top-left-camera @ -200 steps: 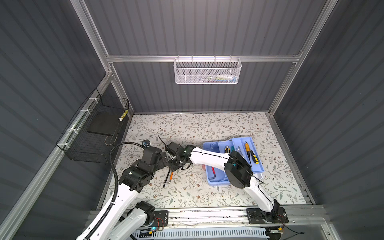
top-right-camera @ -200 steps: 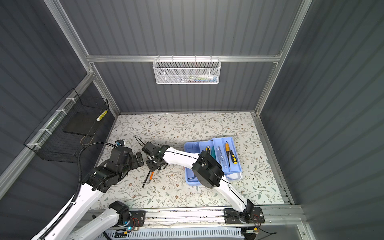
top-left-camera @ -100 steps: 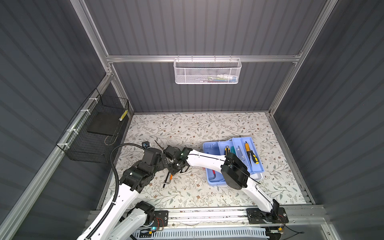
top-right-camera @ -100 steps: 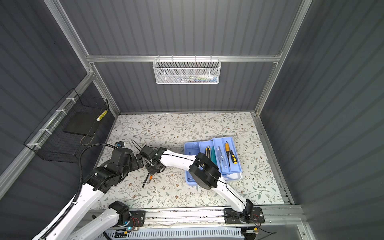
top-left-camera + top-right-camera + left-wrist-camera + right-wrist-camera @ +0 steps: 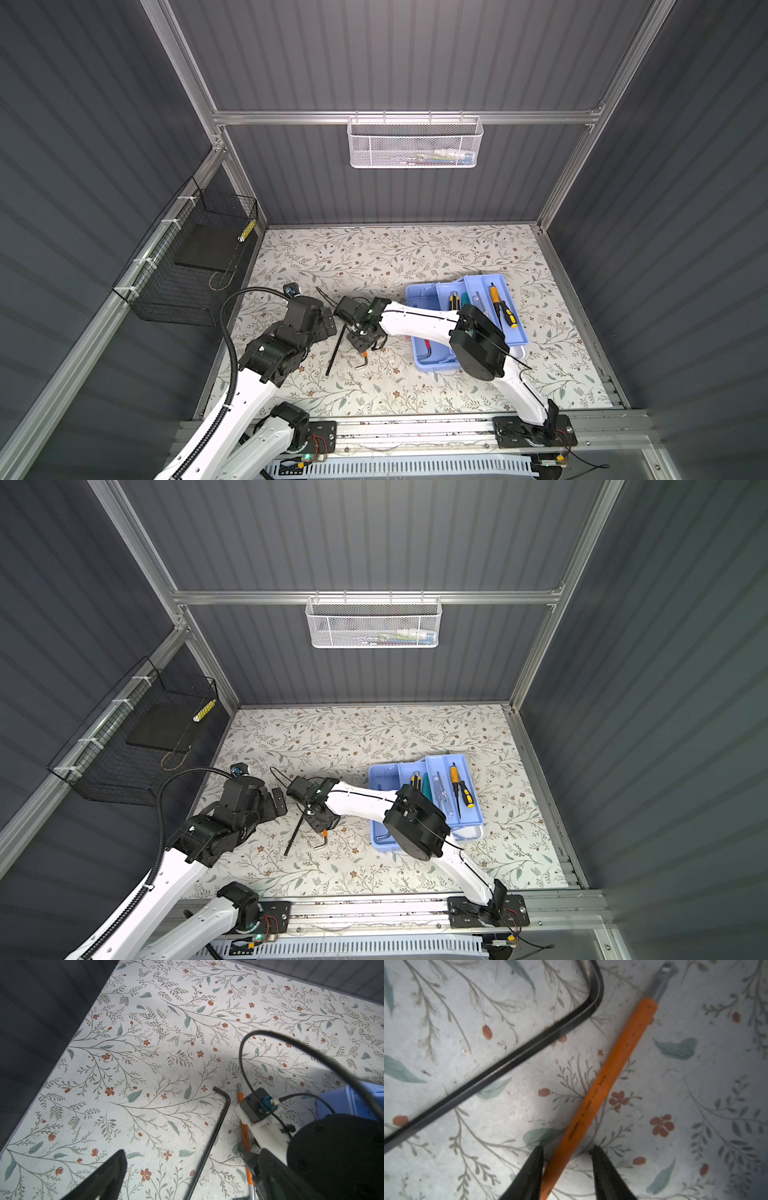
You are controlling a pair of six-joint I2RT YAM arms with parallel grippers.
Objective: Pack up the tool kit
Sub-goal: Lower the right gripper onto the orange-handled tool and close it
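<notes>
My right jaws stand spread on either side of the orange-sleeved steel hex key (image 5: 602, 1084), low over the floral-printed desk (image 5: 374, 257). One black fingertip (image 5: 533, 1167) is close against the sleeve (touching or just off it, I cannot tell), and the other stands a little apart, so nothing is pinched yet.

This key lies flat on the desk beside the open light blue plastic tool kit case (image 5: 436, 367), on the side of the case that faces my left jaws, and apart from its wall. The long black L-shaped hex key (image 5: 334, 351) lies just beyond it from the case, and the two keys do not touch.

My left jaws hang farther still from the case, past the black key. They are spread wide and hold nothing.

In the case's raised tray lies a yellow-and-black screwdriver (image 5: 503, 307). In its lower tray lies a hex key with a red mark (image 5: 428, 347).
</notes>
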